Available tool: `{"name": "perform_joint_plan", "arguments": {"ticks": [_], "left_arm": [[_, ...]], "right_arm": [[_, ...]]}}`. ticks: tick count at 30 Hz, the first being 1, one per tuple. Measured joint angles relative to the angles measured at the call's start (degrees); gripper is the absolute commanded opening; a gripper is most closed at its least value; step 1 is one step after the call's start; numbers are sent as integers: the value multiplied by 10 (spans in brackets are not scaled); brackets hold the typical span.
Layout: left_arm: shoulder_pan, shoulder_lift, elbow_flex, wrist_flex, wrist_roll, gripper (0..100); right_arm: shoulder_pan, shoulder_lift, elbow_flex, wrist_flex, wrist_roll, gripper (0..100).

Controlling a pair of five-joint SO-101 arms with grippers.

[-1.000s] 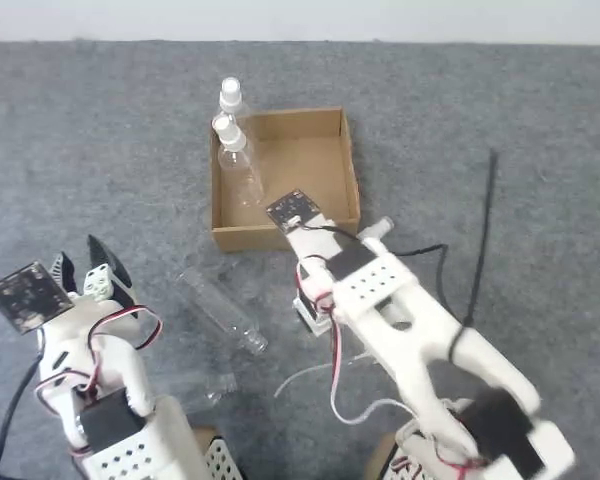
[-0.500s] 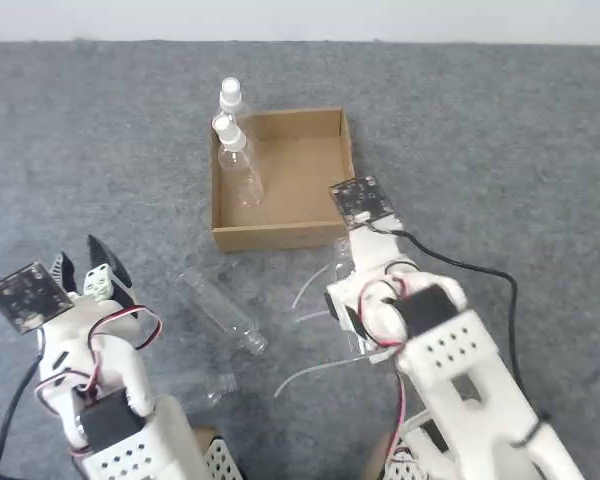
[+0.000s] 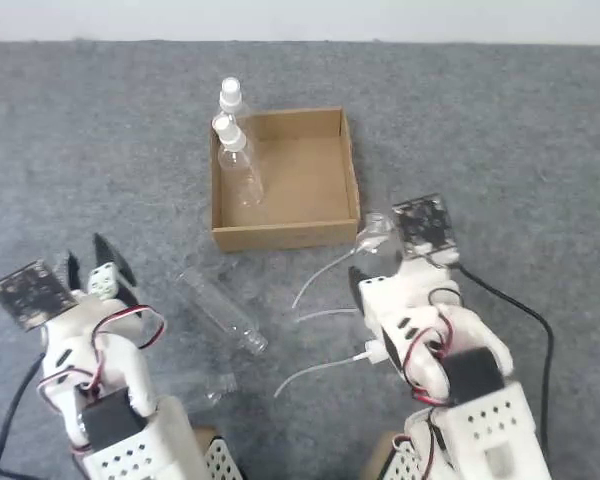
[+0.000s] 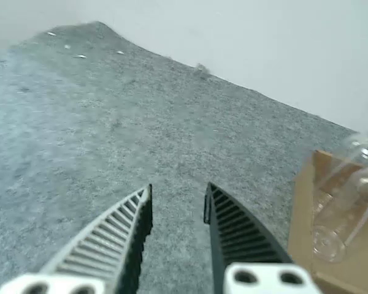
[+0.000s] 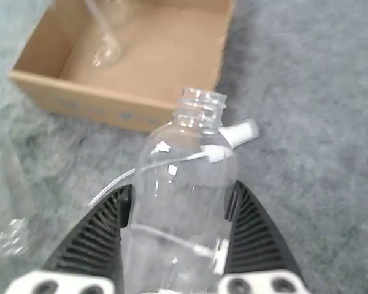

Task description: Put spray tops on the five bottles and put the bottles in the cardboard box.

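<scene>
Two capped bottles are in the cardboard box's (image 3: 280, 238) left side, toward the far corner, in the high view. The right gripper (image 3: 375, 262) clamps an uncapped bottle (image 3: 378, 240) just off the box's near right corner. From the left wrist, the left gripper (image 4: 178, 187) gapes empty, well apart from it. From the right wrist, the uncapped bottle's open neck points boxward, with a spray top (image 5: 241, 131) lying just beyond it.
</scene>
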Motion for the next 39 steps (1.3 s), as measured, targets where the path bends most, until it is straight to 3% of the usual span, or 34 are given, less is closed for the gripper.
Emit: {"name": "perform_joint_plan", "arguments": {"ticks": [5, 23, 30, 39], "left_arm": [[51, -2, 12, 0, -41, 130], [90, 0, 18, 0, -55, 130], [115, 0, 18, 0, -58, 130], [171, 0, 18, 0, -120, 130]], "right_arm": [[55, -91, 43, -29, 0, 6], [224, -299, 218, -208, -1, 6], [258, -302, 258, -273, -1, 6], [269, -302, 273, -288, -33, 6]]}}
